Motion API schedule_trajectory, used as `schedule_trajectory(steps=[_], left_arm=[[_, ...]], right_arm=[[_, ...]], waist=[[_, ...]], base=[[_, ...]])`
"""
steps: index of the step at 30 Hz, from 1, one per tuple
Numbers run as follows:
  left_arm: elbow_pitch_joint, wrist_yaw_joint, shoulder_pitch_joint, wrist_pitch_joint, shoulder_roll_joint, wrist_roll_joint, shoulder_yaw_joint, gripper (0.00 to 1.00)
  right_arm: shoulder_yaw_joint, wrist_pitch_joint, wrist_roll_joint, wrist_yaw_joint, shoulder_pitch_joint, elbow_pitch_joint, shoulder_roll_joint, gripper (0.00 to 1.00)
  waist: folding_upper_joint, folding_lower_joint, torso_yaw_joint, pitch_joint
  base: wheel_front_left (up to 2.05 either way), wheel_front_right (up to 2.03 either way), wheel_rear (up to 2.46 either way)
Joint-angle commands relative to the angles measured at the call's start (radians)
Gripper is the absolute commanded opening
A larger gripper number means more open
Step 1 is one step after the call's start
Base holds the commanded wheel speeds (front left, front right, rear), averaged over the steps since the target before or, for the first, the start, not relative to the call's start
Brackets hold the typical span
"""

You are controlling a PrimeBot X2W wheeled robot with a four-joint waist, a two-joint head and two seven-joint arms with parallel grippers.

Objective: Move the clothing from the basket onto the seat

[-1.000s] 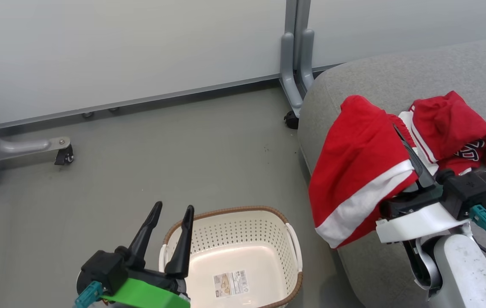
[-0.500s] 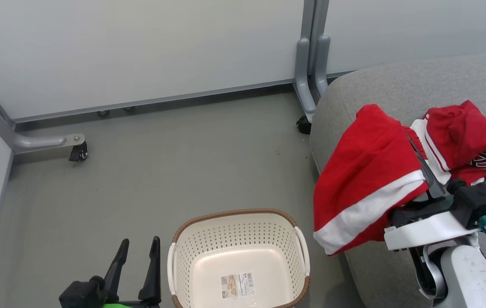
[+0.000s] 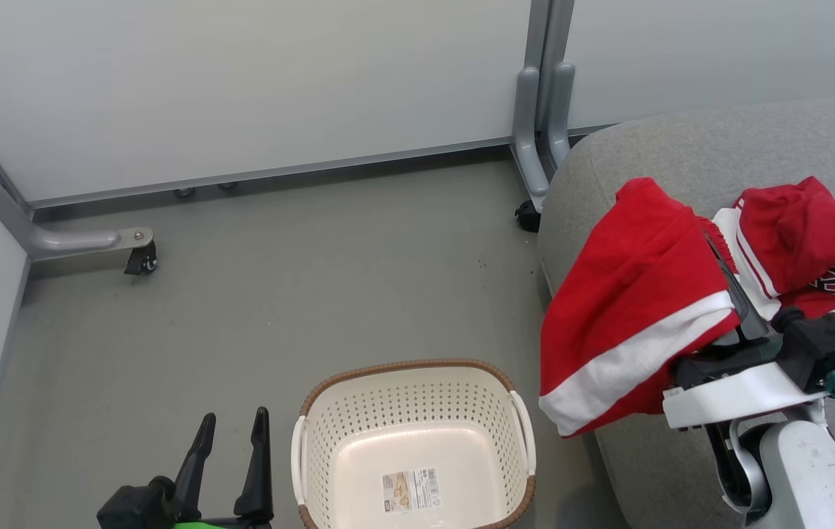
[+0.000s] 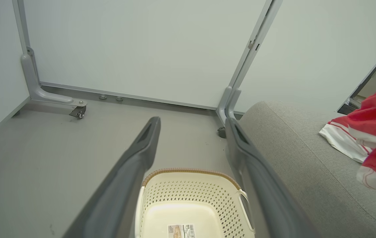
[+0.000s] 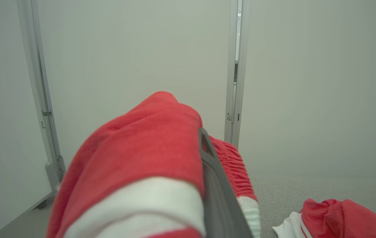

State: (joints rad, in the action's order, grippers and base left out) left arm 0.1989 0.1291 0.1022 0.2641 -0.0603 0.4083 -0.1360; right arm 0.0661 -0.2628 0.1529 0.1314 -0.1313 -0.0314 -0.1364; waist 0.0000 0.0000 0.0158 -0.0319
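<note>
The left gripper (image 3: 235,419) holds its two dark fingers parted, jaws wide. The right gripper (image 3: 698,241) clamps a red garment (image 3: 630,294) that drapes leftward off its jaws. One finger (image 3: 734,294) is bare, with the pale forearm (image 3: 806,470) behind.

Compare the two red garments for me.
The banded garment hangs from the right pincer, over the seat edge; the logo garment lies bunched on the seat. The banded garment shows one wide white band; the logo garment shows thin stripes and a dark print. Both are red with white trim.
</note>
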Motion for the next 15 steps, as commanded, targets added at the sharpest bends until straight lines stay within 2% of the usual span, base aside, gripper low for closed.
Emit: schedule_trajectory(steps=[1, 9, 15], left_arm=[[-0.002, 0.002, 0.009, 0.000, 0.000, -0.013, 0.003, 1.00], [0.000, 0.002, 0.012, 0.000, 0.000, -0.014, -0.004, 1.00], [-0.006, 0.002, 0.007, 0.000, 0.001, -0.009, -0.012, 1.00]], right_arm=[[-0.001, -0.003, -0.003, -0.002, 0.003, 0.002, 0.000, 0.00], [-0.001, -0.003, 0.001, -0.001, -0.011, 0.000, 0.000, 0.00], [-0.008, -0.003, -0.008, -0.001, -0.022, 0.008, -0.007, 0.00]], waist=[[0.0000, 0.0000, -0.001, 0.000], [0.0000, 0.0000, -0.019, 0.001], [0.0000, 0.0000, -0.075, 0.006]], base=[[0.00, 0.00, 0.00], [0.00, 0.00, 0.00], [0.00, 0.00, 0.00]])
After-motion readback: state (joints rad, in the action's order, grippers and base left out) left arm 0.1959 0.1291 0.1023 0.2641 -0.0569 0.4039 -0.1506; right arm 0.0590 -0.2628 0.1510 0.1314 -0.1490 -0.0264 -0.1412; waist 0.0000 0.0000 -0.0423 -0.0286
